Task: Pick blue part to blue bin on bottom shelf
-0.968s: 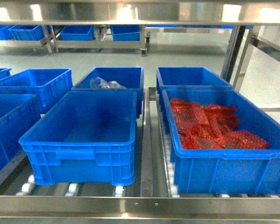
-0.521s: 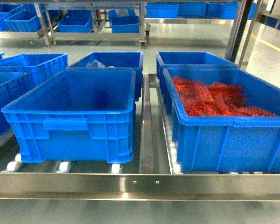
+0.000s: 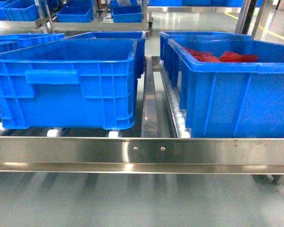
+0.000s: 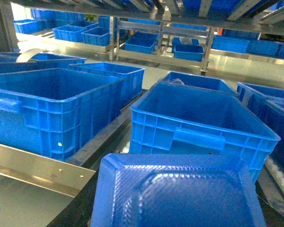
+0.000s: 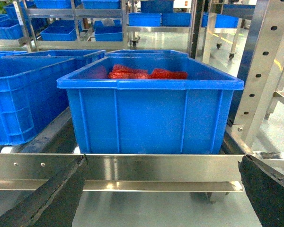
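The blue part (image 4: 180, 191) fills the bottom of the left wrist view, close to the camera, and covers my left gripper's jaws, which hold it. Just beyond it stands the empty blue bin (image 4: 199, 123) (image 3: 66, 80) on the bottom shelf (image 3: 149, 109), a steel rack tier with white rollers close above the floor. My right gripper (image 5: 161, 189) is open, its dark fingers (image 5: 47, 198) wide apart with nothing between them, low in front of the shelf's front bar. Neither gripper shows in the head view.
A like bin with red mesh bags (image 3: 236, 85) (image 5: 151, 109) stands right of the blue bin. More blue bins (image 4: 52, 104) sit to the left and behind. A broad steel front bar (image 3: 142, 153) edges the shelf. A steel upright (image 5: 262, 71) rises at the right.
The head view has sunk steadily: the bins, seen from above before, now show their front walls, and the floor under the front bar has come into view.
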Controlling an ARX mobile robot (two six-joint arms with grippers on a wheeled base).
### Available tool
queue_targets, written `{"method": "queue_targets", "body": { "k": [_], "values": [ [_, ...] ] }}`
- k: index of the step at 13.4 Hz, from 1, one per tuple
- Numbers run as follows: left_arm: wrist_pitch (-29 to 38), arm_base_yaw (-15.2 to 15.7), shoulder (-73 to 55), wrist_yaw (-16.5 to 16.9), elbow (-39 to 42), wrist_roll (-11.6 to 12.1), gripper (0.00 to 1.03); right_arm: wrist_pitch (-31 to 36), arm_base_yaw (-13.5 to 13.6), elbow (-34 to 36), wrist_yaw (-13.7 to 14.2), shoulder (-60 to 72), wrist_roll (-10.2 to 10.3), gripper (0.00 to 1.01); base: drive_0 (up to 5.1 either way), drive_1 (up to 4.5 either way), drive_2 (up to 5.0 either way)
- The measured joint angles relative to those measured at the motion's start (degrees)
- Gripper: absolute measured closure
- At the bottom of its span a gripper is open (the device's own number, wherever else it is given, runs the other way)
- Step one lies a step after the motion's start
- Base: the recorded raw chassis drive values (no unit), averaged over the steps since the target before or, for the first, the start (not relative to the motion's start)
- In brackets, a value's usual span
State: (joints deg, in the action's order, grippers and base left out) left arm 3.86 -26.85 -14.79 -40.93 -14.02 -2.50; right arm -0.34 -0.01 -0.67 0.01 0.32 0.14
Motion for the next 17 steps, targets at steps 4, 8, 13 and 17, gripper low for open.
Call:
{"method": "queue_targets", "body": {
  "k": [4, 8, 13, 17],
  "values": [
    [0.1, 0.0, 0.1, 0.0, 0.0, 0.0, 0.6, 0.0, 0.0, 0.0, 0.0, 0.0, 0.0, 0.03, 0.0, 0.0, 0.0],
    [0.1, 0.0, 0.1, 0.0, 0.0, 0.0, 0.6, 0.0, 0.0, 0.0, 0.0, 0.0, 0.0, 0.03, 0.0, 2.09, -2.1],
    [0.0, 0.0, 0.0, 0.0, 0.0, 0.0, 0.6, 0.0, 0.0, 0.0, 0.0, 0.0, 0.0, 0.03, 0.0, 4.18, -4.2],
    [0.0, 0.0, -0.3, 0.0, 0.0, 0.0, 0.6, 0.0, 0.0, 0.0, 0.0, 0.0, 0.0, 0.03, 0.0, 4.18, -4.2]
  ]
}}
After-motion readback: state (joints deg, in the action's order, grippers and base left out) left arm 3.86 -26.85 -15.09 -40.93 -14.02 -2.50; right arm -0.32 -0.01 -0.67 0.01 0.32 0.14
